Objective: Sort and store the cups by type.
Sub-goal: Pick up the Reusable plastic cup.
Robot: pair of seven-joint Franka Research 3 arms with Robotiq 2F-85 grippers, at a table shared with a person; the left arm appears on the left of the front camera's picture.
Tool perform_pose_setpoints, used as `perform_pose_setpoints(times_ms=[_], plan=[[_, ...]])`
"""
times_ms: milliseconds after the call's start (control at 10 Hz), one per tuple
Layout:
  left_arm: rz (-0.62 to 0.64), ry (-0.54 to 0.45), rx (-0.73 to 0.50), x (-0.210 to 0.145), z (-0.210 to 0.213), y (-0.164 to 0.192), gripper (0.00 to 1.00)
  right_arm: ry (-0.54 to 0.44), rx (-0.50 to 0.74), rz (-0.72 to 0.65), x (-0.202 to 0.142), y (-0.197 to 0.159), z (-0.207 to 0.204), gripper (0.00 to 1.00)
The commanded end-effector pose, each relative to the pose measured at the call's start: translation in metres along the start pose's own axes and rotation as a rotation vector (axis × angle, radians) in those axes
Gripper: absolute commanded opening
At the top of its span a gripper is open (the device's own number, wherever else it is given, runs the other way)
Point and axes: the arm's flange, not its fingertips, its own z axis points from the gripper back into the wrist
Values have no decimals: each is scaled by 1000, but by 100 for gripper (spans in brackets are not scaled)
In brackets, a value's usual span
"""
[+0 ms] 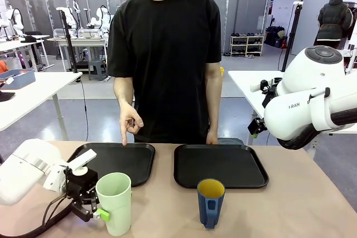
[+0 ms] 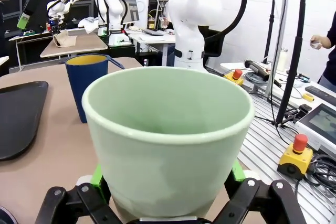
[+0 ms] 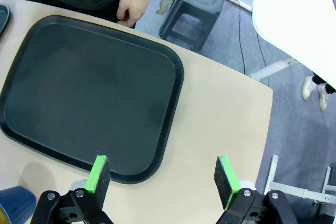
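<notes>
L gripper [image 2: 167,181] pinches upright tall pale green tumbler [image 1: 114,202] (axis vertical). Black L tray [image 1: 120,163] just beyond. R gripper [image 3: 164,179] spread.

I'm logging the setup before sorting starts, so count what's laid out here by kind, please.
Cups: 2, a pale green tumbler and a dark blue cup
Trays: 2, both black, a left tray and a right tray
Total: 4
</notes>
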Motion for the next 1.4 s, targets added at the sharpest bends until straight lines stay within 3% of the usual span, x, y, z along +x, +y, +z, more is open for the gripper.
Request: perform_pose_setpoints(times_ms=[0,400,500,1000,1300], plan=[[-67,-20,-57,-51,-4,-24,90,1,-2,-1,1,-1,-1,100],[-54,-16,-53,-51,-3,-23,52,1,-2,-1,1,-1,-1,100],[-52,-7,-29,-49,-2,-23,48,1,-2,-1,1,-1,-1,100],[-148,-58,127,6,47,-56,48,1,-2,-1,1,-1,-1,100],[-141,-44,213,15,66,-69,48,1,-2,-1,1,-1,-1,100]])
